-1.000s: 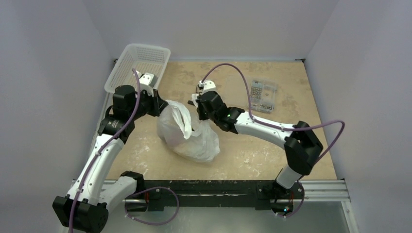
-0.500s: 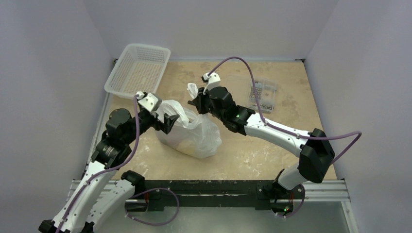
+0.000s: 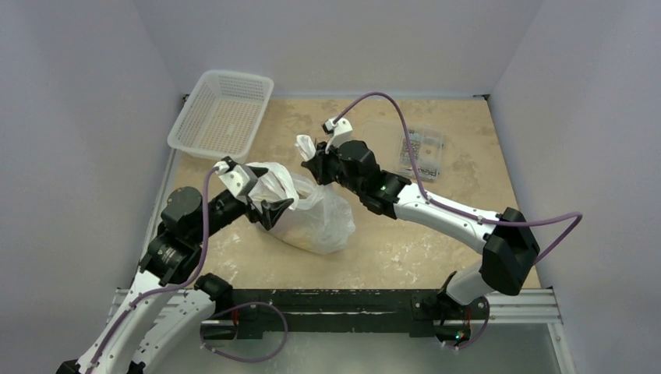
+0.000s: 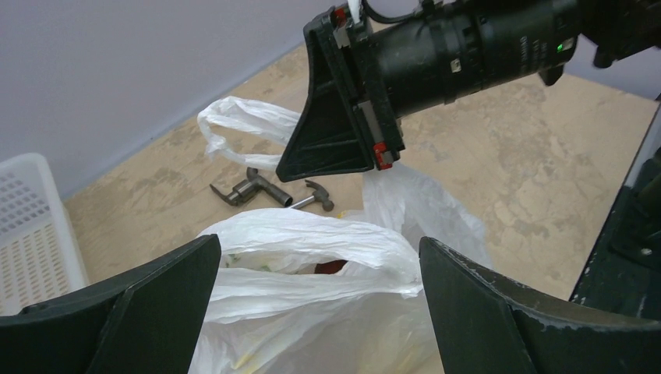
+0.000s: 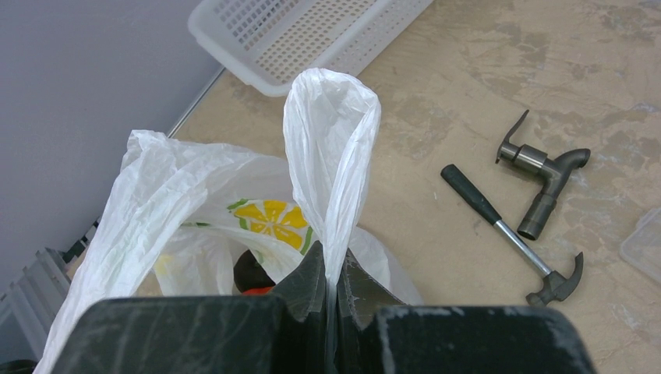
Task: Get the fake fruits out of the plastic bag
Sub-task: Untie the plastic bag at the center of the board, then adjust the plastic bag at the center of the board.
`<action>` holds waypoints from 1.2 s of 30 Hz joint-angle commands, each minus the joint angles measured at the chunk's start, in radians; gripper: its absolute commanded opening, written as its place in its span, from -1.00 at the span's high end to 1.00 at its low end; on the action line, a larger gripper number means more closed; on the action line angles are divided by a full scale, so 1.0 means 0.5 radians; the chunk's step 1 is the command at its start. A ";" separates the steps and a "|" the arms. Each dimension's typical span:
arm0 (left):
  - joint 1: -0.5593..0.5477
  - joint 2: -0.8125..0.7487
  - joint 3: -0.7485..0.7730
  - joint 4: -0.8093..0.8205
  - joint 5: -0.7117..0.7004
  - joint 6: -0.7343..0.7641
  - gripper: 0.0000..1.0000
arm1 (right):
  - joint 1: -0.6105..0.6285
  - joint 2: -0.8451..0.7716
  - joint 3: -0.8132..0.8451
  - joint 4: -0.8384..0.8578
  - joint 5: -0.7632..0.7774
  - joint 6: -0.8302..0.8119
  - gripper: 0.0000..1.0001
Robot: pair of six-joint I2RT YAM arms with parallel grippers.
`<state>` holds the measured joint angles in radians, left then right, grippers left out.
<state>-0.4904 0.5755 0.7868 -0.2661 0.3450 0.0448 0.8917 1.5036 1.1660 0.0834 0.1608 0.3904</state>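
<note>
As right hand [image 5: 334,282] pinches bag [image 5: 331,140] — left hand [image 4: 318,251] gapes.

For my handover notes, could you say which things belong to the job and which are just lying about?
Job: translucent white plastic bag; glossy toy fruits inside it; right gripper pinching its handle; open left gripper.
Lying about: white mesh basket; small black-handled hammer; clear flat parts box.

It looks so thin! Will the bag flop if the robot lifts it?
Probably floppy: the bag is crumpled and its handle bunches thin in the right gripper. It would likely sag at the bottom, since fruit sits inside.
</note>
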 commanded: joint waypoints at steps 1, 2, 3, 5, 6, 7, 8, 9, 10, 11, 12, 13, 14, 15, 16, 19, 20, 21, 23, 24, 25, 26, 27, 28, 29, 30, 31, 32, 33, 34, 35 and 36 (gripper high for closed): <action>-0.178 -0.064 -0.008 0.060 -0.170 -0.217 -1.00 | 0.002 -0.101 -0.027 0.125 -0.029 0.003 1.00; -0.266 -0.043 0.022 0.017 -0.311 -0.200 -1.00 | 0.002 -0.104 -0.034 0.131 -0.026 0.012 1.00; -0.379 -0.010 0.057 -0.032 -0.492 -0.176 -1.00 | 0.002 -0.108 -0.039 0.140 -0.025 0.017 1.00; -0.638 0.093 0.122 -0.106 -0.914 -0.110 -1.00 | 0.002 -0.109 -0.042 0.148 -0.022 0.034 1.00; -0.774 0.157 0.144 -0.112 -1.130 -0.070 -1.00 | 0.002 -0.111 -0.042 0.153 -0.018 0.045 1.00; -0.896 0.235 0.164 -0.103 -1.318 -0.017 -1.00 | 0.002 -0.110 -0.043 0.159 -0.014 0.053 1.00; -0.997 0.303 0.177 -0.083 -1.477 0.005 -1.00 | 0.002 -0.111 -0.048 0.166 -0.010 0.061 1.00; -1.054 0.372 0.197 -0.079 -1.680 -0.009 -1.00 | 0.002 -0.111 -0.048 0.173 -0.010 0.067 1.00; -1.081 0.437 0.222 -0.108 -1.807 -0.036 -1.00 | 0.002 -0.111 -0.047 0.176 -0.007 0.069 1.00; -1.090 0.490 0.251 -0.154 -1.914 -0.053 -1.00 | 0.001 -0.108 -0.049 0.177 -0.006 0.072 1.00; -1.094 0.537 0.271 -0.186 -2.054 -0.069 -1.00 | 0.002 -0.112 -0.044 0.175 -0.003 0.070 1.00; -1.096 0.570 0.290 -0.224 -2.171 -0.122 -0.98 | 0.002 -0.116 -0.044 0.171 0.001 0.068 1.00; -1.096 0.596 0.314 -0.276 -2.259 -0.144 -0.94 | 0.002 -0.119 -0.044 0.170 0.004 0.067 1.00; -1.096 0.618 0.339 -0.325 -2.328 -0.161 -0.89 | 0.002 -0.127 -0.050 0.171 0.012 0.061 1.00; -1.096 0.636 0.357 -0.377 -2.394 -0.168 -0.80 | 0.002 -0.131 -0.054 0.171 0.020 0.054 1.00; -1.089 0.687 0.418 -0.548 -2.577 -0.152 -0.34 | 0.003 -0.154 -0.074 0.162 0.072 0.022 1.00; -1.083 0.701 0.455 -0.618 -2.610 -0.166 -0.07 | 0.001 -0.167 -0.082 0.164 0.092 0.010 1.00; -1.065 0.710 0.480 -0.682 -2.619 -0.178 0.24 | 0.002 -0.178 -0.088 0.166 0.113 -0.009 1.00; -0.970 0.701 0.532 -0.790 -2.570 -0.212 0.73 | 0.001 -0.187 -0.078 0.153 0.146 -0.054 1.00; -0.901 0.691 0.556 -0.833 -2.521 -0.218 0.99 | -0.007 -0.181 -0.064 0.137 0.156 -0.081 1.00; -0.827 0.677 0.581 -0.864 -2.457 -0.214 1.00 | -0.026 -0.175 -0.046 0.120 0.171 -0.109 1.00; -0.739 0.663 0.604 -0.862 -2.400 -0.192 1.00 | -0.037 -0.163 -0.023 0.107 0.190 -0.141 1.00; -0.659 0.651 0.630 -0.841 -2.355 -0.154 1.00 | -0.064 -0.155 0.000 0.099 0.198 -0.171 1.00; -0.592 0.648 0.665 -0.805 -2.331 -0.107 1.00 | -0.108 -0.142 0.039 0.092 0.198 -0.208 1.00; -0.524 0.655 0.717 -0.778 -2.316 -0.032 1.00 | -0.147 -0.123 0.082 0.081 0.187 -0.240 1.00; -0.458 0.675 0.795 -0.778 -2.306 0.006 1.00 | -0.187 -0.094 0.148 0.058 0.178 -0.269 1.00; -0.391 0.691 0.878 -0.781 -2.299 0.033 1.00 | -0.229 -0.071 0.227 0.014 0.175 -0.293 1.00; -0.333 0.709 0.978 -0.795 -2.288 0.047 1.00 | -0.261 -0.042 0.315 -0.039 0.170 -0.315 1.00; -0.279 0.723 1.082 -0.817 -2.275 0.059 1.00 | -0.290 -0.017 0.405 -0.082 0.163 -0.340 1.00; -0.237 0.735 1.184 -0.861 -2.268 0.058 1.00 | -0.312 0.008 0.499 -0.128 0.148 -0.363 1.00; -0.215 0.745 1.323 -0.906 -2.262 0.053 1.00 | -0.328 0.030 0.586 -0.158 0.124 -0.392 1.00; -0.208 0.746 1.413 -0.951 -2.240 0.031 1.00 | -0.334 0.062 0.696 -0.243 0.074 -0.409 1.00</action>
<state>-0.6315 0.9550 1.3064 -0.7101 -0.8043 0.0322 0.7532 1.5211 1.3170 0.0265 0.2188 0.2665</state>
